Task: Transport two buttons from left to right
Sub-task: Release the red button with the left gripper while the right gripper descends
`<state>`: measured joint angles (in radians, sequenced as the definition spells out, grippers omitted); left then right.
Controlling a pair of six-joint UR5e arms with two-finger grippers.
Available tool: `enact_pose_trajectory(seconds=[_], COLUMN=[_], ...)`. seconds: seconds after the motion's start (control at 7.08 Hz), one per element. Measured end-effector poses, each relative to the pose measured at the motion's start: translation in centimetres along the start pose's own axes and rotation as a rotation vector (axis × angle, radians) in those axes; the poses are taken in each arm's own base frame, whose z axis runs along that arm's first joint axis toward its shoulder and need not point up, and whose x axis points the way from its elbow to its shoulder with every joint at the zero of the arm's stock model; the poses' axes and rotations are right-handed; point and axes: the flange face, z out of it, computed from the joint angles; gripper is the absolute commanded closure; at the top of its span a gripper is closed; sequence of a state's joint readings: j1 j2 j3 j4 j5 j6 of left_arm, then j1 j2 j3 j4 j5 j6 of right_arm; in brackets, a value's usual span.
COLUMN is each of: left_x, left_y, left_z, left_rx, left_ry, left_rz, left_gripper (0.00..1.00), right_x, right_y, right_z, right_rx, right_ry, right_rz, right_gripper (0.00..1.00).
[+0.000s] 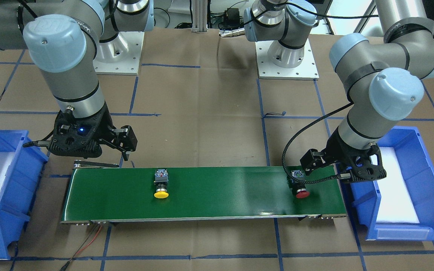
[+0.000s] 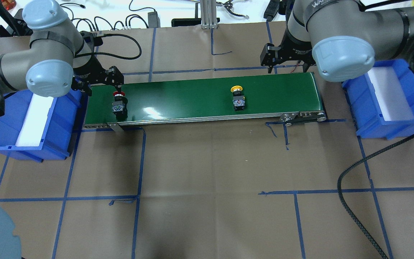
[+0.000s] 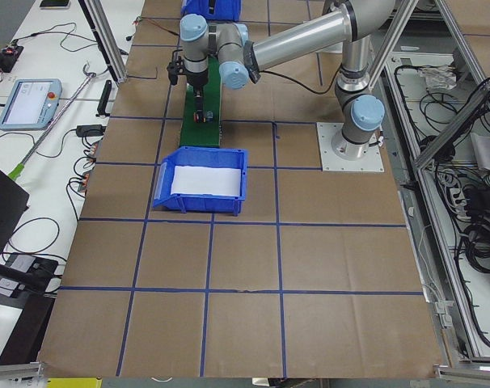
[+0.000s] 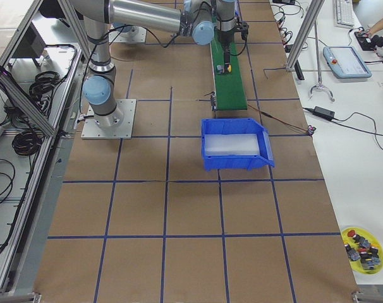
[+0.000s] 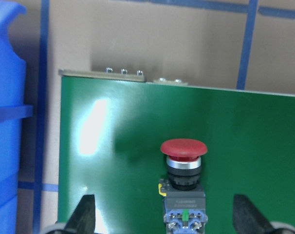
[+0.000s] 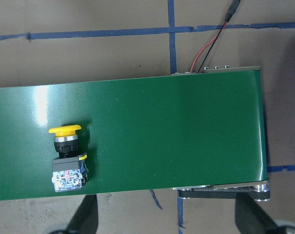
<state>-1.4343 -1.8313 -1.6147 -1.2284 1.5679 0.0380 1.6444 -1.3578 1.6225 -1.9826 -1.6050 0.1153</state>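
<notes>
green belt [image 2: 192, 102] between blue bins [image 2: 61, 120] bears red button [image 2: 119, 103], yellow button [image 2: 237, 98]; left hand [image 2: 102, 89], right hand [image 2: 287, 67] open

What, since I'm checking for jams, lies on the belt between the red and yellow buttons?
Nothing: only bare green belt runs between the red button and the yellow button, as the overhead view shows.

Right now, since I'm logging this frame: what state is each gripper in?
Left gripper: open, fingers above the red button, not touching it.
Right gripper: open, holding nothing.
</notes>
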Motion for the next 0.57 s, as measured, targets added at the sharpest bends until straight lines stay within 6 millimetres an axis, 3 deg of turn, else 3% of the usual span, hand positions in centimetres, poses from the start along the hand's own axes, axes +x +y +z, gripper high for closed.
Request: enact_pose_trajectory(seconds=[0.28,0.57], left_x=[1.1,1.6], left_y=[2.0,5.9], left_z=[-4.8,-9.1], left_rx=[-0.048,-0.077], left_ry=[0.064,0.091], left_rz=[0.004,-0.009], left_gripper=[0.00,0.00], right_x=[-0.2,-0.4], right_y=[-0.6,-1.1], right_z=[2.2,4.6], right_rx=[-0.034,-0.071], right_ry=[-0.001,-0.001], right_rz=[0.000,0.012], right_gripper=[0.00,0.00])
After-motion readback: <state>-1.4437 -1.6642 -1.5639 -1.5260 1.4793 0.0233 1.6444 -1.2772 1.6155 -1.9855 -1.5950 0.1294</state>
